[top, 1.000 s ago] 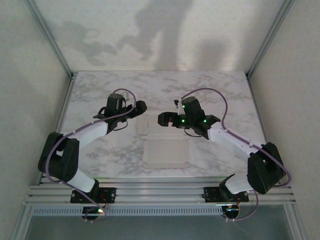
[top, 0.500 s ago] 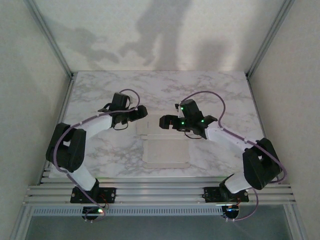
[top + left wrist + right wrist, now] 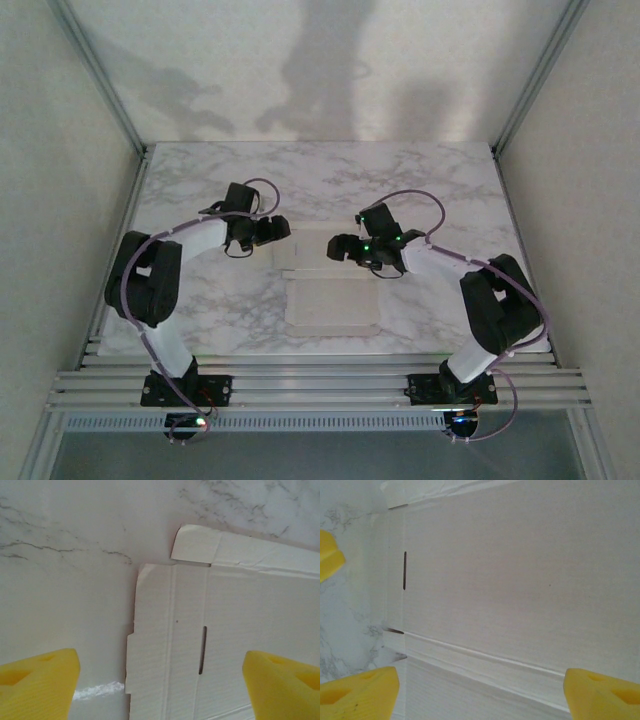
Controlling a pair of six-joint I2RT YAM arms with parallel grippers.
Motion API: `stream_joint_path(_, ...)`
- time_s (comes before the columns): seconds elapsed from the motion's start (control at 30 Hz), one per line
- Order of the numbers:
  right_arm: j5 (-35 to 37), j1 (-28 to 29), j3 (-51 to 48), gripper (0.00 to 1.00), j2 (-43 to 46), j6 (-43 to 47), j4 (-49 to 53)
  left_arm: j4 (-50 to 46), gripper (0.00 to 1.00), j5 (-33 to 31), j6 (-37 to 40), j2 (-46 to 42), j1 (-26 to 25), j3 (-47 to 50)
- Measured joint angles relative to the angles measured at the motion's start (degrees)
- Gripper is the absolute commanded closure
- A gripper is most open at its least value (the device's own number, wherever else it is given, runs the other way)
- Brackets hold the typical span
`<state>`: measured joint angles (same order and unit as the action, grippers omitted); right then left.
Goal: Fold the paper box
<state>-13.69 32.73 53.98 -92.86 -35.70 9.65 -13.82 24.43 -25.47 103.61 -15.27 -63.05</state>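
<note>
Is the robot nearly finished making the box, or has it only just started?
Only just starting. Done: nothing looks folded; the thin white paperboard box lies flat on the marble table, with no walls up. In hand: the left gripper and right gripper hover open over its far end, holding nothing. Left: raising the walls and tucking the tabs.

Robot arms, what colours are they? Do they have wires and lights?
Both the left arm and right arm have white tube parts with chunky black joints. A thin purple cable loops along each one. Small green lights glow near the right hand. The left hand has bright yellow fingers with ribbed faces.
</note>
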Motion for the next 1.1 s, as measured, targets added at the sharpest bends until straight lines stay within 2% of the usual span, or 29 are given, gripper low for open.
stream_joint_path(0.43, -3.98, -2.38, -0.98, 0.06, -5.09, -1.03, -3.96, -3.61, 0.25, 3.04, 2.23, 5.25, 0.00, -4.07)
stream_joint_path(0.9, -5.53, -2.49, -1.88, 0.05, -6.71, -2.51, -8.26, -6.80, 0.41, 6.25, 4.48, 7.08, 0.66, -6.60)
stream_joint_path(1.1, -5.49, -2.49, -2.14, 0.05, -6.80, -2.71, -8.96, -6.99, 0.44, 7.17, 4.52, 7.08, 1.27, -6.71)
